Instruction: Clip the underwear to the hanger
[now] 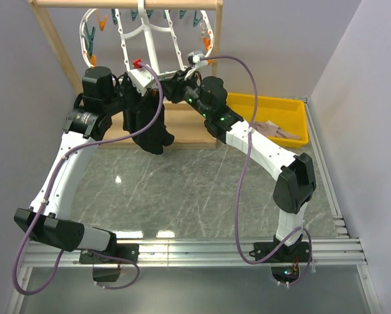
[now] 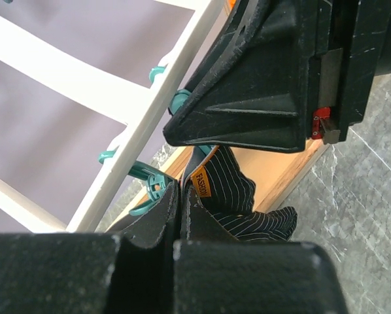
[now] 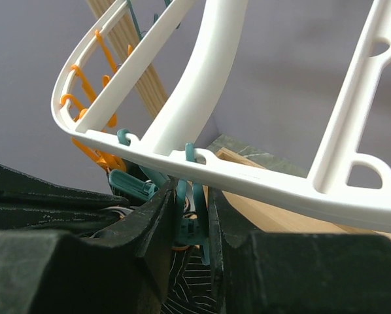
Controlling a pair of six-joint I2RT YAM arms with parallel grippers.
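Neighbouring hanger (image 3: 202,78): wooden frame (image 1: 117,3), yellow bin (image 1: 261,111)

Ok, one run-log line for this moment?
left gripper: shut on underwear | right gripper: shut on teal peg | hanger: hung from wooden frame

Plain pale lavender-grey walls on three sides: back wall (image 1: 280,46), left wall (image 1: 12,98), right wall (image 1: 372,131)

Tabletop (image 1: 182,190) glossy, grey-green marble pattern, pale veins; small bright glare patches (image 1: 119,178) left of middle

Light wooden frame (image 1: 51,33) at back: horizontal top bar, slanted left post, flat board along base

Yellow tray (image 1: 274,100) back right, pinkish-beige cloth (image 1: 274,131) inside

Silver slotted rails (image 1: 202,252) along near edge
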